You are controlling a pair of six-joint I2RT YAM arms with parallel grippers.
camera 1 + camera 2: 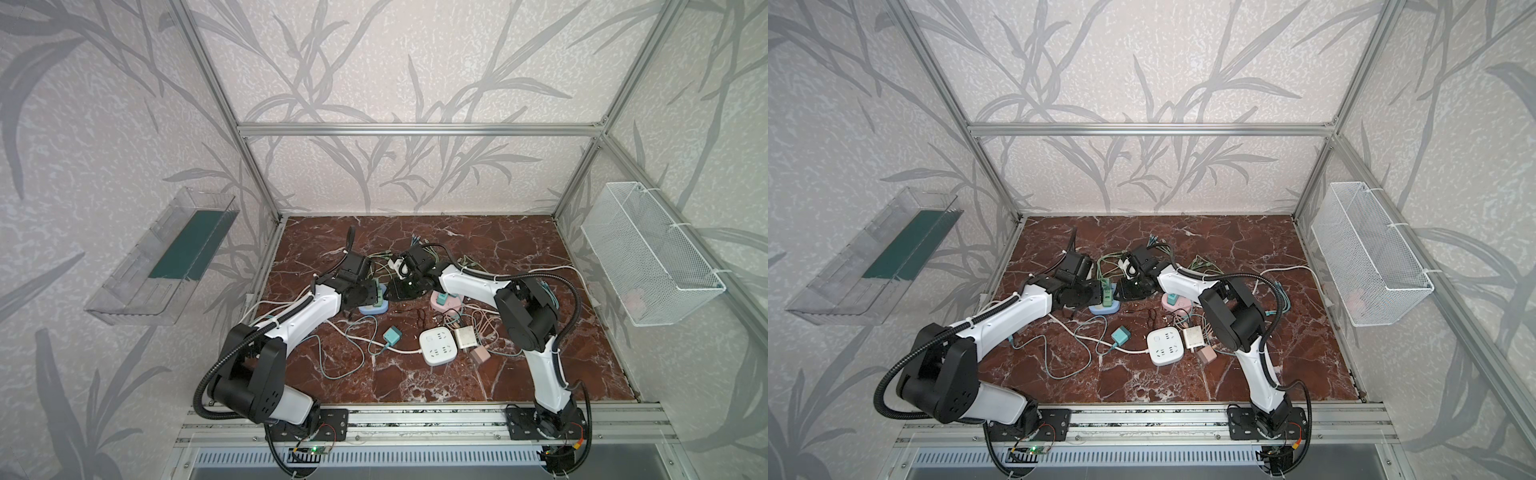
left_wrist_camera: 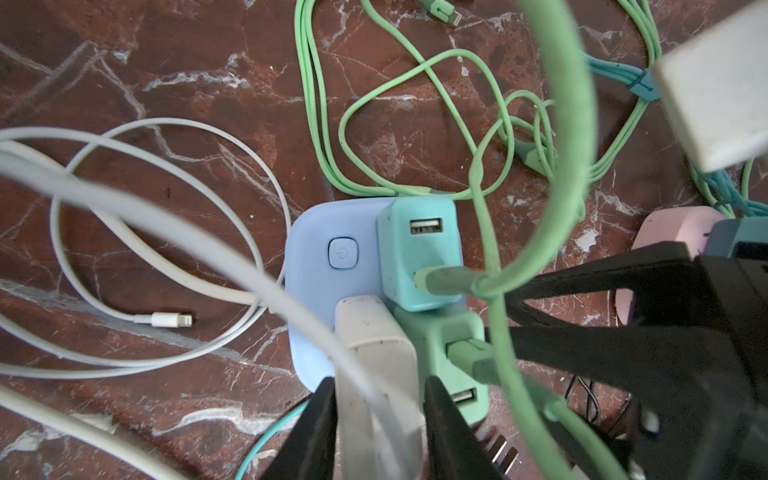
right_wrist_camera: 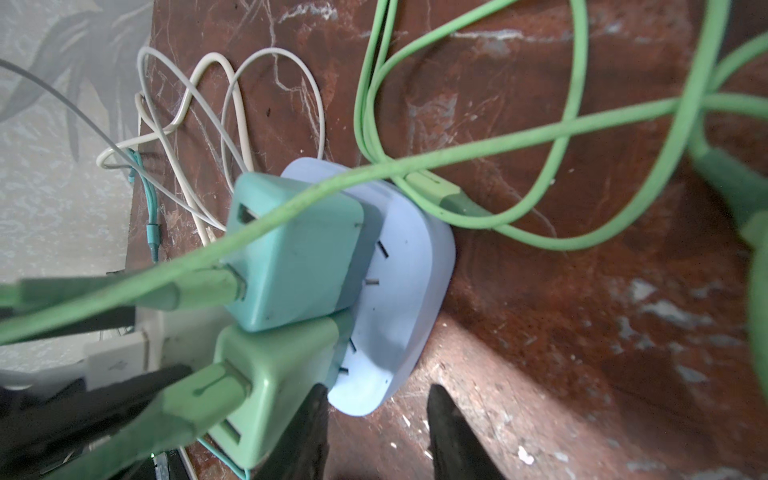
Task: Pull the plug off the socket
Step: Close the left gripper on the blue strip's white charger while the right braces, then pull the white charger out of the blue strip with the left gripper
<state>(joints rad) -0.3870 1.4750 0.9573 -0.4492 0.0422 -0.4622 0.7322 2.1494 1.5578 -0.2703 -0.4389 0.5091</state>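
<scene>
On blue socket (image 2: pixel 320 266): white plug (image 2: pixel 374 345) upright, scuffed, between fingers (image 2: pixel 316 432)

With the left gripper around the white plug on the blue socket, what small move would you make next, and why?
Probably finish closing the left gripper on the white plug, then pull straight away from the blue socket. Its fingers flank the plug, still seated beside two green chargers, while the right gripper straddles the socket's edge, seemingly to steady it.

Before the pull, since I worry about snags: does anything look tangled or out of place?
Yes. A green cable loops over the blue socket and its chargers, in the arms' way. The white charger sits between the left gripper fingers, its white cord draped across. Loose cables clutter the table.
</scene>
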